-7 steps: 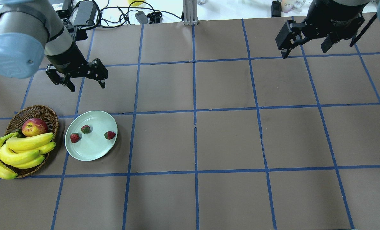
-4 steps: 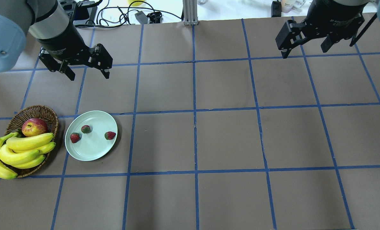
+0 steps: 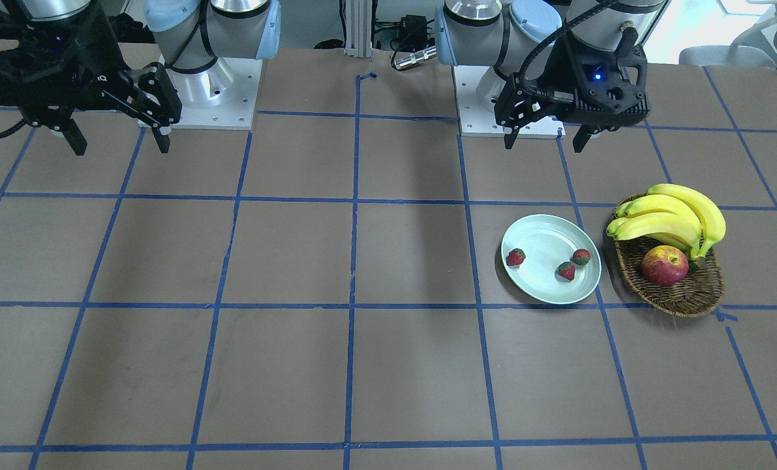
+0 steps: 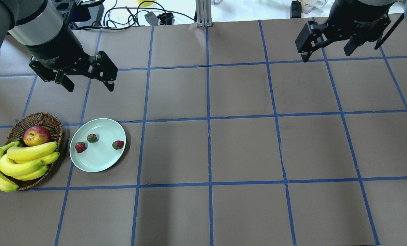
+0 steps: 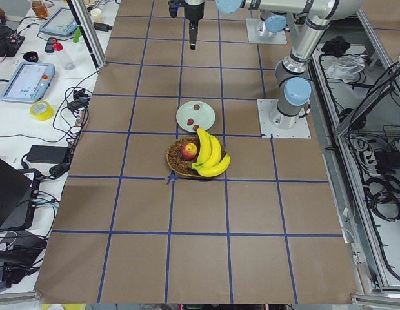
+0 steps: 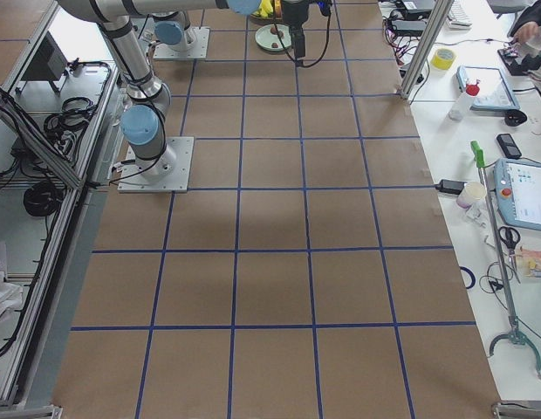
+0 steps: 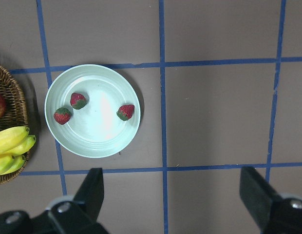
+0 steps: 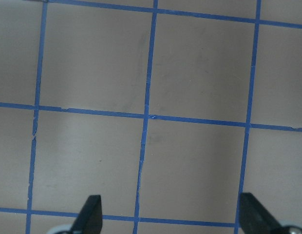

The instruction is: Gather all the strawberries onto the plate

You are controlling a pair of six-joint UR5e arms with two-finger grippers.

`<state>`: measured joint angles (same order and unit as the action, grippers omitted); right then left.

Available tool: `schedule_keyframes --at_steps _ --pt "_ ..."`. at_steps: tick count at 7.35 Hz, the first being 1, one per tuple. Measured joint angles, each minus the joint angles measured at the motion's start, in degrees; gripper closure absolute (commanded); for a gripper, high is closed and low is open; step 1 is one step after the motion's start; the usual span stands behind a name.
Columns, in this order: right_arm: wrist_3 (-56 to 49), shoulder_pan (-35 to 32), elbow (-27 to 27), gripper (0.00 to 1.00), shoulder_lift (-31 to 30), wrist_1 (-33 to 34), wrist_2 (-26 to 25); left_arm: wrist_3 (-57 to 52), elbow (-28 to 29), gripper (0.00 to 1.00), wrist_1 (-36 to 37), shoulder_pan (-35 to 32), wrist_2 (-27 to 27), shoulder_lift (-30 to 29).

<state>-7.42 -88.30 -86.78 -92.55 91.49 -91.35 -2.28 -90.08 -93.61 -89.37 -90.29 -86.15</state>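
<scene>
Looking down from overhead, we see a brown tabletop (image 4: 244,147) marked into squares with blue tape. The pale mint-green plate (image 4: 97,163) sits toward the tabletop's 8 o'clock side. All three strawberries lie on it, apart from one another. One strawberry (image 4: 118,145) is at the plate's 3 o'clock, a second strawberry (image 4: 80,147) is near the rim at 9 o'clock, and a third strawberry (image 4: 92,138) is at about 11 o'clock, closer to the middle. Just beside the plate, at its 9 o'clock, stands a brown wicker basket (image 4: 54,121). It holds a red-yellow apple (image 4: 36,135) and a bunch of yellow bananas (image 4: 29,152), whose tips hang over the rim. The left claw (image 4: 90,88) hangs above the bare tabletop at the plate's 12 o'clock, well apart from it, its fingers spread wide with nothing between them. The right claw (image 4: 326,56) hovers over the tabletop's 2 o'clock corner, also spread wide and holding nothing.
</scene>
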Motion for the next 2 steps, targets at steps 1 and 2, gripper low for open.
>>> schedule_keyframes --at_steps 1,2 --pt "0.0 0.0 0.0 0.00 0.0 0.0 0.0 -0.1 -0.6 0.00 -0.1 0.1 -0.1 0.1" --pt "0.0 0.0 0.0 0.00 0.0 0.0 0.0 -0.2 -1.3 0.00 -0.2 0.2 -0.3 0.1"
